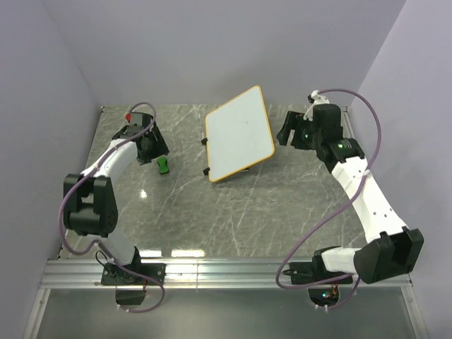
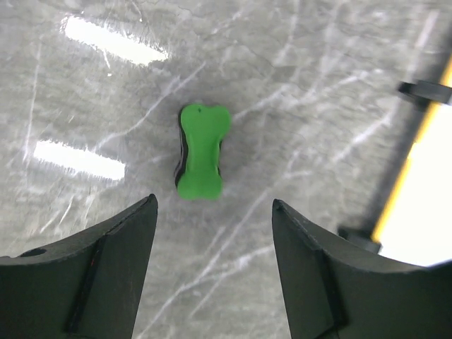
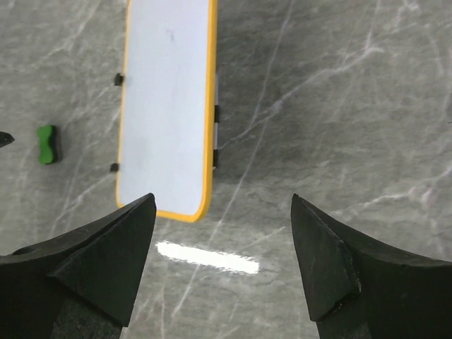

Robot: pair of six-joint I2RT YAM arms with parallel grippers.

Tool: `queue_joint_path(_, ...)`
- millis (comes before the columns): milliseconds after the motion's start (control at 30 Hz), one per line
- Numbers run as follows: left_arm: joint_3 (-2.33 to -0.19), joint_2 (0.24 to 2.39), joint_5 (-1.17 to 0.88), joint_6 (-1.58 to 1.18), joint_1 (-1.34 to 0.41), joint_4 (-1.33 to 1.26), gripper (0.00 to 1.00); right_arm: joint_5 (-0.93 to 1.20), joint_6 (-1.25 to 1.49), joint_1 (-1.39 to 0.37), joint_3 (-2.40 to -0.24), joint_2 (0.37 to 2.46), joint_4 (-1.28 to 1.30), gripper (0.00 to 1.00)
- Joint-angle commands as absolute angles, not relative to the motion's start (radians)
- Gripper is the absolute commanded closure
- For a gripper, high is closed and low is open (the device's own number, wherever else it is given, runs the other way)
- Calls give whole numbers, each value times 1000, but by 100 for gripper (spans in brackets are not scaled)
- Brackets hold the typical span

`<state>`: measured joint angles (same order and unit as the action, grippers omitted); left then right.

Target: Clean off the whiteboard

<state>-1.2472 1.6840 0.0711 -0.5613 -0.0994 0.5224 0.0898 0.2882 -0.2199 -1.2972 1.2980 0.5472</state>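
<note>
top external shows one whiteboard, one eraser.

The whiteboard is sitting on the counter, toward the far middle, turned at a slant to the counter's edges. The eraser is lying on the counter to the left of the whiteboard, near its left edge but apart from it. The left end effector is hanging at the eraser's far left side without touching it. In the left wrist view the eraser is lying ahead of the gap between the fingers. The right end effector is hanging just beside the whiteboard's right edge, apart from it.
</note>
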Motion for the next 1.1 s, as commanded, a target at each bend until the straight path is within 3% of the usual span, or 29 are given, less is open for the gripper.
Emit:
queue_joint_path(0, -1209, 1571, 48, -542, -97, 500, 29, 156, 374, -219, -1214, 1243, 477, 17)
queue_joint_path(233, -1091, 1361, 55, -595, -97, 527, 28, 322, 423, -232, -1121, 1145, 455, 19)
queue_joint_path(467, -991, 1183, -34, -693, -100, 538, 19, 356, 463, -236, -847, 808, 492, 18)
queue_joint_path(667, -1012, 1059, -104, -709, -104, 604, 7, 419, 538, -236, -703, 594, 520, 16)
queue_joint_path(833, -1058, 1002, -195, -689, -104, 635, 8, 433, 557, -236, -677, 476, 583, 16)
queue_joint_path(1067, -1213, 1000, -141, -667, -115, 729, 7, 439, 557, -236, -657, 347, 666, 15)
